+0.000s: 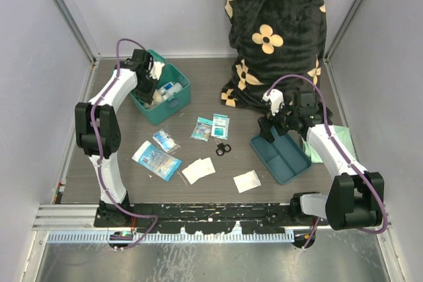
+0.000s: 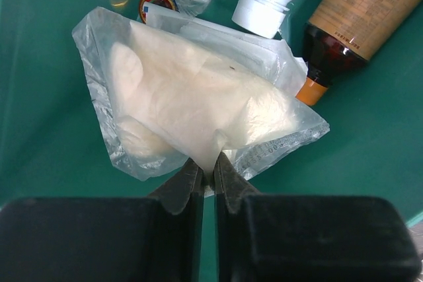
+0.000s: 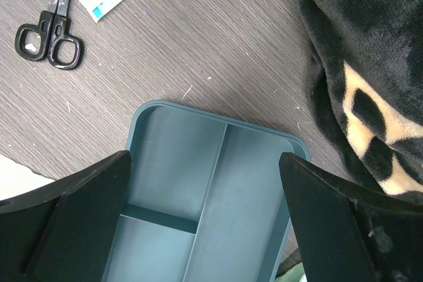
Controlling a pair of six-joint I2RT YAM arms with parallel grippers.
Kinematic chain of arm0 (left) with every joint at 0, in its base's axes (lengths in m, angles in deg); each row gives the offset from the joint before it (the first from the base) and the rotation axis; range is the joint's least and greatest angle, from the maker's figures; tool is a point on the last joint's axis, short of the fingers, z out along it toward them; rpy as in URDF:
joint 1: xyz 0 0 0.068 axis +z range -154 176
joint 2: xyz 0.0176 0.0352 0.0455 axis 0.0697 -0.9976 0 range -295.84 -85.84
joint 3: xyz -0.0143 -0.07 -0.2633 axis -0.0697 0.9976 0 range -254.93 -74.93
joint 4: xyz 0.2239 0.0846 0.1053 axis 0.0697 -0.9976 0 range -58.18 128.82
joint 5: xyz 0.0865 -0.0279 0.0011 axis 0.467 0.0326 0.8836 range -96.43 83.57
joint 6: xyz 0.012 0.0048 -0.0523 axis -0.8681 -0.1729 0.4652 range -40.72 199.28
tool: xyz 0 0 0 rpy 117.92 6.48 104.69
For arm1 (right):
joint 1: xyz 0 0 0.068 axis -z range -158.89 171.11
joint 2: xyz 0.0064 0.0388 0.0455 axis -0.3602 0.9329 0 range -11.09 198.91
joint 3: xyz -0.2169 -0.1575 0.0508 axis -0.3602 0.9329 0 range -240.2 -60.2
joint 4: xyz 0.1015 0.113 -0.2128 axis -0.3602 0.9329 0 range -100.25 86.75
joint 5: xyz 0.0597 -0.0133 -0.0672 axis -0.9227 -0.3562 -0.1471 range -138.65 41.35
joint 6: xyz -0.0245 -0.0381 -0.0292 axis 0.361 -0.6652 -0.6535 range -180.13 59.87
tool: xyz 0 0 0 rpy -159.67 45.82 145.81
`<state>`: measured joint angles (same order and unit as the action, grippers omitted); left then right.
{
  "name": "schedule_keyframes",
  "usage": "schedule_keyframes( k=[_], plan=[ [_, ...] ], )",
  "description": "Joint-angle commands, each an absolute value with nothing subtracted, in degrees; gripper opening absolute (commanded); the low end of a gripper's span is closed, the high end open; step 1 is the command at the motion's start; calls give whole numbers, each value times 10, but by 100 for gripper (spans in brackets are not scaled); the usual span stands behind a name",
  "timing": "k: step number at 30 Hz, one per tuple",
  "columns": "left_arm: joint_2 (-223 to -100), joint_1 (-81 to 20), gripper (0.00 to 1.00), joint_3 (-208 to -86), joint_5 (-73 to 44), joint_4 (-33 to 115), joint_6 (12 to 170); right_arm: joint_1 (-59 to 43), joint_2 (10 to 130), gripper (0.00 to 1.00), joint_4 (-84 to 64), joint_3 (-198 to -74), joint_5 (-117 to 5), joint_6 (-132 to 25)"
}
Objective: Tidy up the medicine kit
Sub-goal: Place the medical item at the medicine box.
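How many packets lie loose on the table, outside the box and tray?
6: two teal-and-white packets by the scissors, two clear packets farther left, two white packets nearest the arms. Others may be hidden underneath.

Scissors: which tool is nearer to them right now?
Right. The right tool hovers open over the divided tray just beside the scissors; the left tool is across the table inside the medicine kit, shut on a clear pouch.

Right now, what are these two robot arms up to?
The left gripper is down inside the teal medicine kit, pinching the edge of a clear pouch of white padding that lies beside a brown bottle. The right gripper hangs wide open over the divided tray. Sealed packets and small scissors lie loose on the table.
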<state>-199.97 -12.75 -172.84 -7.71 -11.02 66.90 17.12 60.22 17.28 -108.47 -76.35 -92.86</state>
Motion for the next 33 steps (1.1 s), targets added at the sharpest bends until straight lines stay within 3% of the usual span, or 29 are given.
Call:
schedule_keyframes(
  k=[1,11,33],
  plan=[
    [-2006,-124,11,-1749,-71,-115,680,170,596,100,167,-1105,-776,-934],
    [-2013,-124,18,-1738,-45,-105,676,169,595,100,167,-1105,-776,-935],
    [-1945,-124,50,-1741,-39,-114,676,168,599,100,167,-1106,-775,-936]
  ],
)
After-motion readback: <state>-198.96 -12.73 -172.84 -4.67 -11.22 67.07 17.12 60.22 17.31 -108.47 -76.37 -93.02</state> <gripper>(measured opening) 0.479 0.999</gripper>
